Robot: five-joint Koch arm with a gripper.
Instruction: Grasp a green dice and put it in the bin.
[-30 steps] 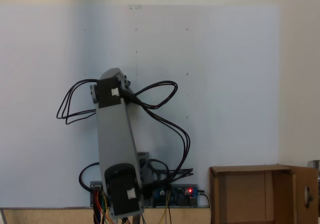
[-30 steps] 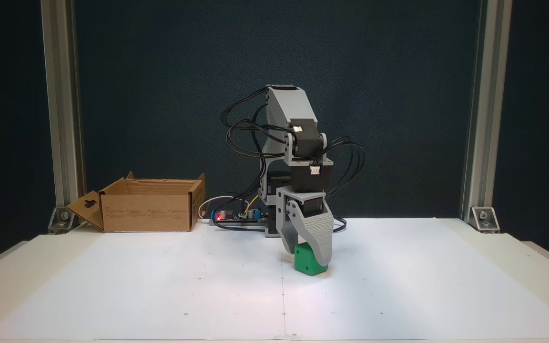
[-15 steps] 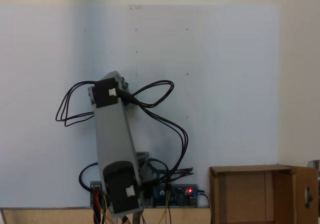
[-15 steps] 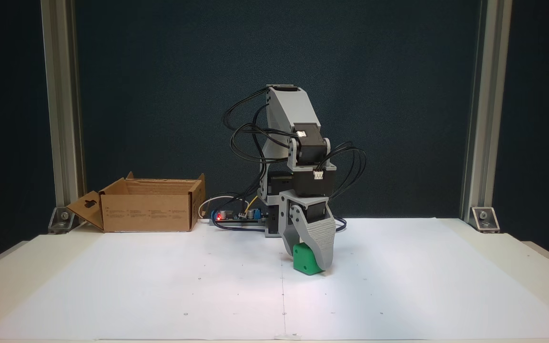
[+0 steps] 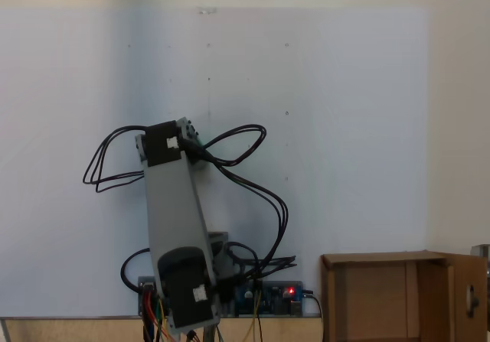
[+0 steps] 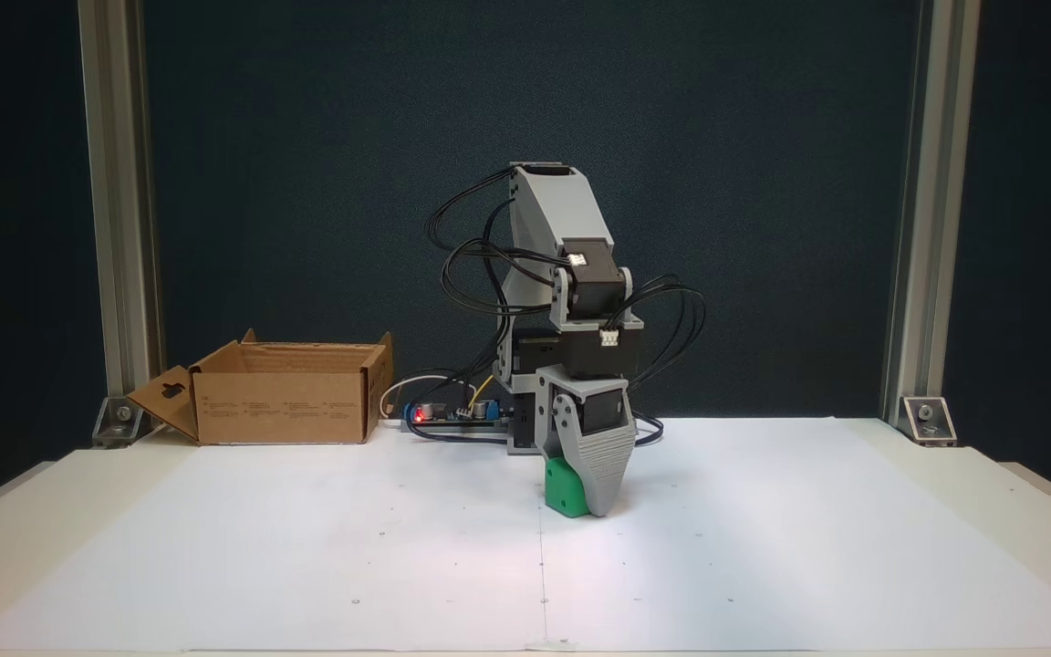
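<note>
Claw (image 6: 580, 506) low on white counter (image 6: 306, 547), jaws around green dice (image 6: 564, 488); firmness of hold unclear. Loose pinch risks slipping during carry to bin (image 6: 284, 401), well apart.

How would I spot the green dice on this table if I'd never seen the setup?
Start at the grey robot arm in the middle of the white table. Follow it down to the gripper: the green dice sits at its grey fingers. It is the one bright green cube, far smaller than the cardboard bin at the table's left.
</note>
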